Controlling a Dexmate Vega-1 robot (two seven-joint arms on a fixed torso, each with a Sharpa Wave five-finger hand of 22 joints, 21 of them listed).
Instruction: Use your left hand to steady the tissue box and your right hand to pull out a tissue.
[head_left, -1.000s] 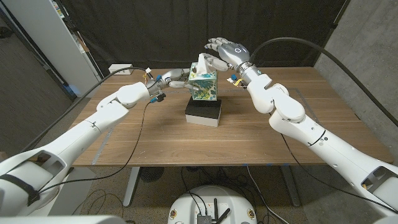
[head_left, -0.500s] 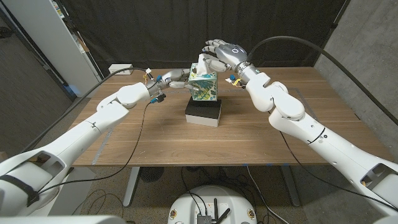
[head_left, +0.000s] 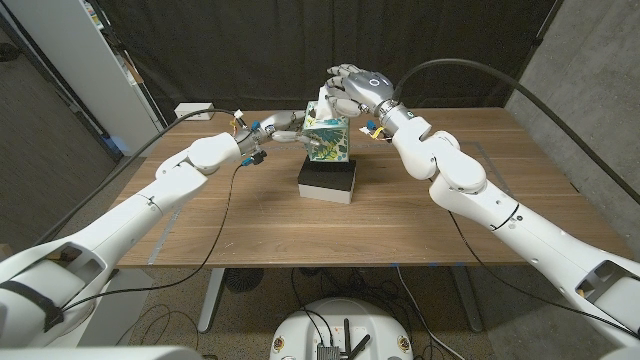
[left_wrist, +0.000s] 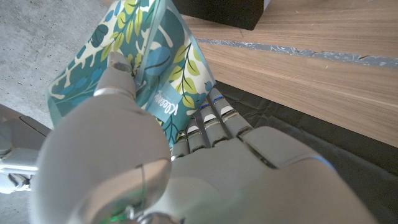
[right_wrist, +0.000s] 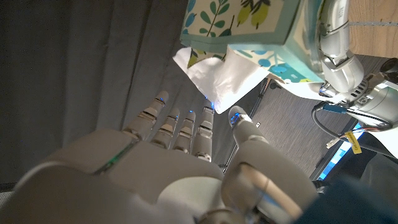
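The tissue box, teal with a leaf print, is held in the air just behind and above a black and white block at the table's far middle. A white tissue sticks up from its top. My left hand holds the box from its left side; in the left wrist view the thumb and fingers press on the box. My right hand hovers over the box, at the tissue. In the right wrist view the tissue tip reaches between the spread fingertips and the thumb, which stand apart.
A white socket strip lies at the table's back left edge. A black cable runs from my left arm across the table's left half. A white cabinet stands left of the table, with a dark curtain behind.
My right hand has barely moved and is still over the tissue. The left hand and the box have stayed put.
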